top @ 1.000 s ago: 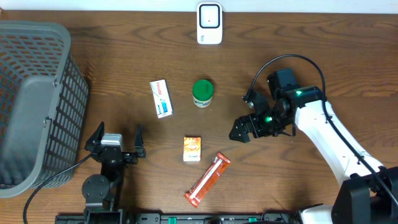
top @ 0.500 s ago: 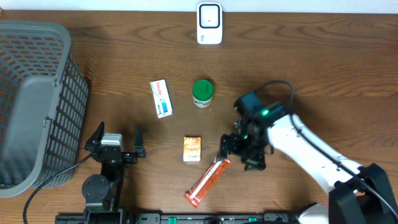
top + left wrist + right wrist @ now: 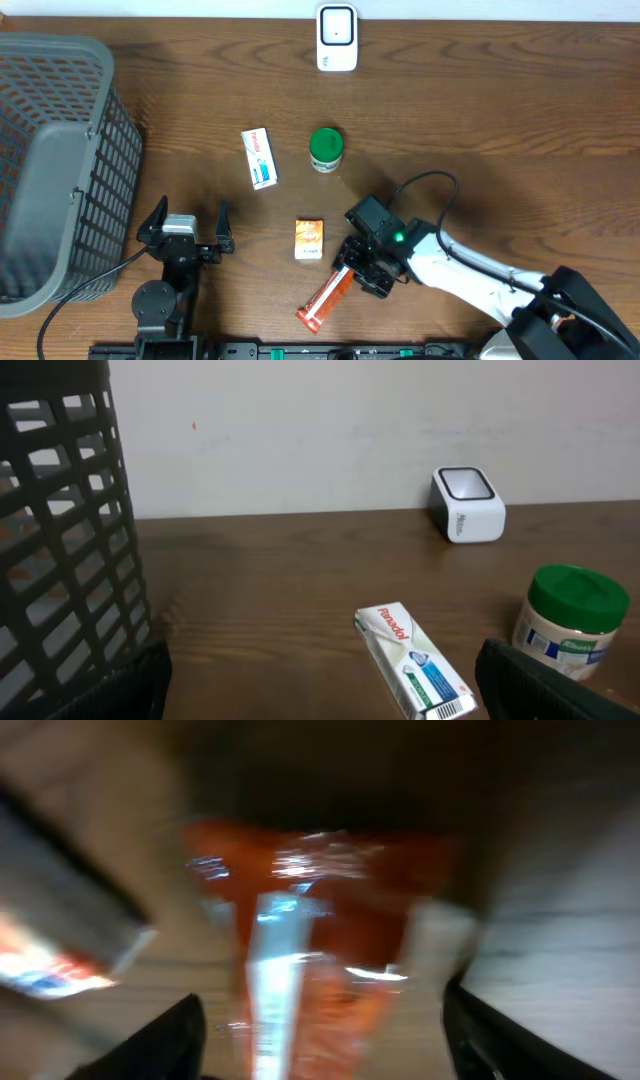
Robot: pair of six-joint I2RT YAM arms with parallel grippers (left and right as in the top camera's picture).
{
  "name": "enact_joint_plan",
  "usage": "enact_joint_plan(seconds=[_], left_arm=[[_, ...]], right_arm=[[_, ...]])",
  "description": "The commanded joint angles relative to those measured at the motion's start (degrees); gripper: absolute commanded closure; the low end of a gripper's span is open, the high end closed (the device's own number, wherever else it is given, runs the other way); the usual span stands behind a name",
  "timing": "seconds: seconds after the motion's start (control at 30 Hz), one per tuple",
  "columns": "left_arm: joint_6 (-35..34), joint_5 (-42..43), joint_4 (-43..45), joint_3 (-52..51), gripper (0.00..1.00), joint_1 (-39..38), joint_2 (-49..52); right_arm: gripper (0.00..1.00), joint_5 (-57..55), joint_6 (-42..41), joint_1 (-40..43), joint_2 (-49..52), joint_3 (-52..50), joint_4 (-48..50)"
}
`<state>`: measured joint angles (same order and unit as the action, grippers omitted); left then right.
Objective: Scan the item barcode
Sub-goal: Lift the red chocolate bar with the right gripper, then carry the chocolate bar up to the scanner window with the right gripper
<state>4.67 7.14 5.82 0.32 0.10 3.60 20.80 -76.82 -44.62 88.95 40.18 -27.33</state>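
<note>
Right gripper point(image 3: 347, 272) sits over the top end of the orange packet point(image 3: 322, 303), near the small box point(image 3: 309, 240), fingers either side, too blurred to tell if they've pinched it; left gripper point(image 3: 190, 218) wide open, empty

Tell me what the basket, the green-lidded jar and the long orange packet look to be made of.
Basket: grey moulded plastic, matte; open lattice walls, thick rim.
Jar: glossy green plastic lid, pale body with printed label; body plastic or glass, unclear.
Packet: thin shiny film or foil, judging by bright glints in the right wrist view.
</note>
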Motion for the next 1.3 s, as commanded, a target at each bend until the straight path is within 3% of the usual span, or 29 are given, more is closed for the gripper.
enact_joint_plan(seconds=[0.0,0.27,0.37,0.73,0.9,1.27], left_arm=[[-0.3,-0.5,0.2,0.0,0.04,-0.1,-0.4],[-0.3,-0.5,0.2,0.0,0.04,-0.1,-0.3],[-0.3,-0.5,0.2,0.0,0.04,-0.1,-0.4],[-0.3,-0.5,0.2,0.0,0.04,-0.1,-0.3],[-0.3,-0.5,0.2,0.0,0.04,-0.1,-0.3],[-0.3,-0.5,0.2,0.0,0.04,-0.1,-0.3]], right_arm=[[0.35,-2.6,-4.9,-1.9,0.5,-2.7,2.0],[0.71,-6.0,-4.8,-2.5,0.5,-2.9,2.2],[0.98,-7.1,-4.2,-2.5,0.5,-2.9,2.2],[0.99,-8.9,5.0,-2.0,-3.2,-2.2,3.8],[0.99,-8.9,10.6,-0.2,-13.5,-0.5,-0.6],[0.99,-8.4,10.7,3.8,-40.0,1.8,-10.9]])
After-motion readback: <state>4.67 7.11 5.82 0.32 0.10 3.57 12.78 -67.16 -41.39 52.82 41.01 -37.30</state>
